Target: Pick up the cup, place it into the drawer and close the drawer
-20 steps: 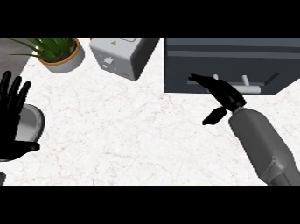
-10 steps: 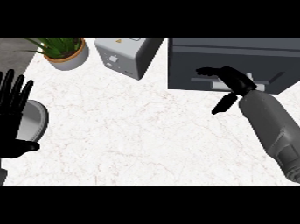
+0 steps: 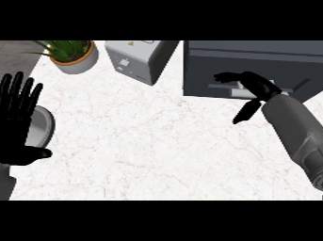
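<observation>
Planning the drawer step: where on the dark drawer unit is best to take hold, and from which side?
Take the light bar handle on the drawer unit front, coming from the counter side. It runs level and stands out; the right hand is at it.

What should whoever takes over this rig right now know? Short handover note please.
Right robot hand: fingers curled at the drawer handle on the grey drawer unit; whether it grips the handle cannot be told.
Left robot hand: open, fingers up, resting at the view's left, above a grey plate.
Cup: not visible anywhere.
Drawer front looks flush, not visibly pulled out.
Done: cannot tell.
Left: find the cup, confirm it is in the drawer, confirm the drawer is closed.
</observation>
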`<state>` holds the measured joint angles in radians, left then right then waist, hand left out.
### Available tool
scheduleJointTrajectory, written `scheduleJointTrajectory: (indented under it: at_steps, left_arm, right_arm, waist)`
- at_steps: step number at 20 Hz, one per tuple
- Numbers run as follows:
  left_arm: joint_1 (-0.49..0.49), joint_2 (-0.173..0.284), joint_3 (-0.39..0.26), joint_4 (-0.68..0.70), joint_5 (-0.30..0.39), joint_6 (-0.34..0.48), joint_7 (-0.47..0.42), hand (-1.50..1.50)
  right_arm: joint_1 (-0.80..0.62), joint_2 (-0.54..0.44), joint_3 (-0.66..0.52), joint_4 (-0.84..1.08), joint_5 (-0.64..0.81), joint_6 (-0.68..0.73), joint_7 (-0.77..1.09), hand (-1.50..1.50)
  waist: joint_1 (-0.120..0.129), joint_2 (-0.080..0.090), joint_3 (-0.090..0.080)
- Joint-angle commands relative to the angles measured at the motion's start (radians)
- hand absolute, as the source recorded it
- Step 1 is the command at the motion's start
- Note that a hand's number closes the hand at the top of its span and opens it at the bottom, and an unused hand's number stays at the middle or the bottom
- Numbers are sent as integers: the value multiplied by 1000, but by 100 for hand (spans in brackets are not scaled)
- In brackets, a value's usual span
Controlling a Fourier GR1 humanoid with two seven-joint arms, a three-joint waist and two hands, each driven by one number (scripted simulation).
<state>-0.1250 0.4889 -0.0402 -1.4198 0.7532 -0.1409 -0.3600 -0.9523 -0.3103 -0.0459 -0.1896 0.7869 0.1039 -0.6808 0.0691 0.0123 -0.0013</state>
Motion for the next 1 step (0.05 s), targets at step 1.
scheduleJointTrajectory:
  at_steps: [1]
  left_arm:
    - [-14,-19,-7,3,-22,26,-4,-150]
  right_arm:
    - [-86,-44,-27,36,0,-56,116,-150]
  waist:
    - [20,25,5]
